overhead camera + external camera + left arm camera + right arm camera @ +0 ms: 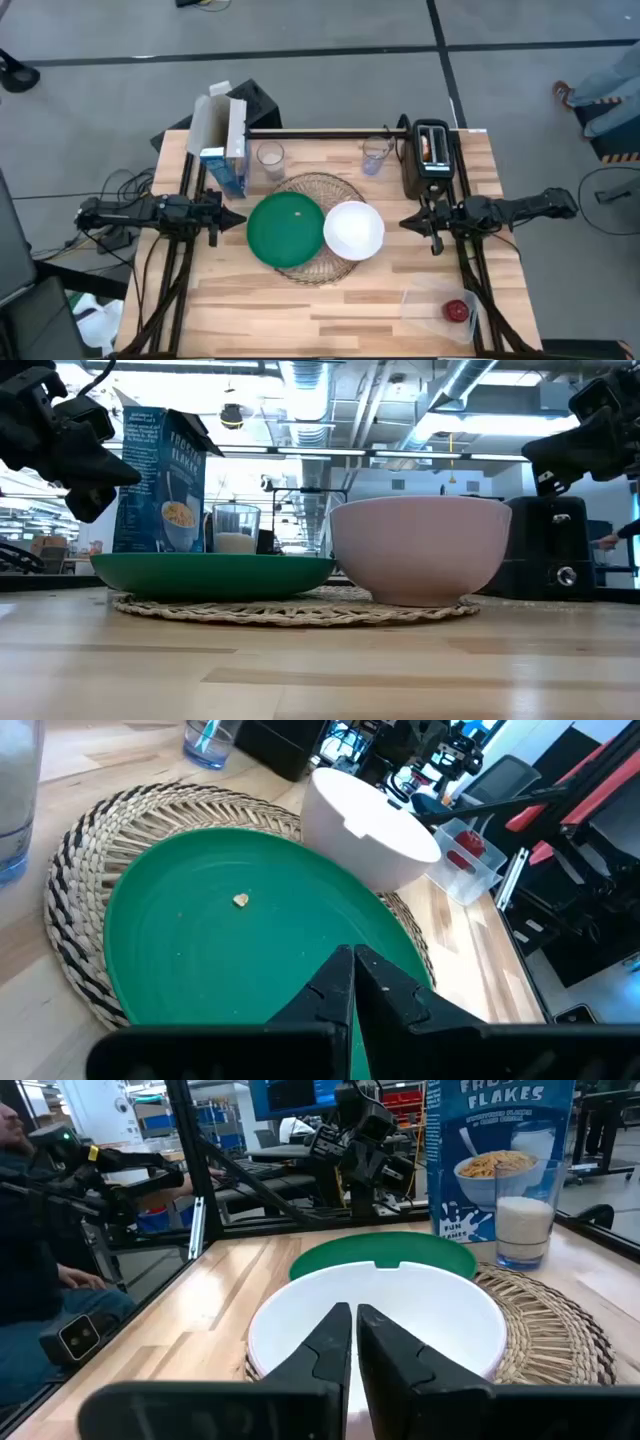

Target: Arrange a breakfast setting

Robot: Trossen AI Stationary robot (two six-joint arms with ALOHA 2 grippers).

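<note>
Woven straw mat point(318, 243) lies at the middle of the table point(340, 310), carrying the green plate point(286, 230) and the white bowl point(354, 229) side by side, touching. A small crumb point(241, 900) sits on the plate. Toward the far edge stand a blue cereal box point(226, 150), a glass of milk point(270, 157), a second clear glass point(375, 156) and the black toaster point(431, 155) at the far right corner. A clear plastic tub point(445, 310) with a red apple point(457, 311) sits near the near right corner. The left gripper point(238, 220) hovers beside the plate, fingers closed and empty; the right gripper point(404, 223) hovers beside the bowl, fingers together, empty.
</note>
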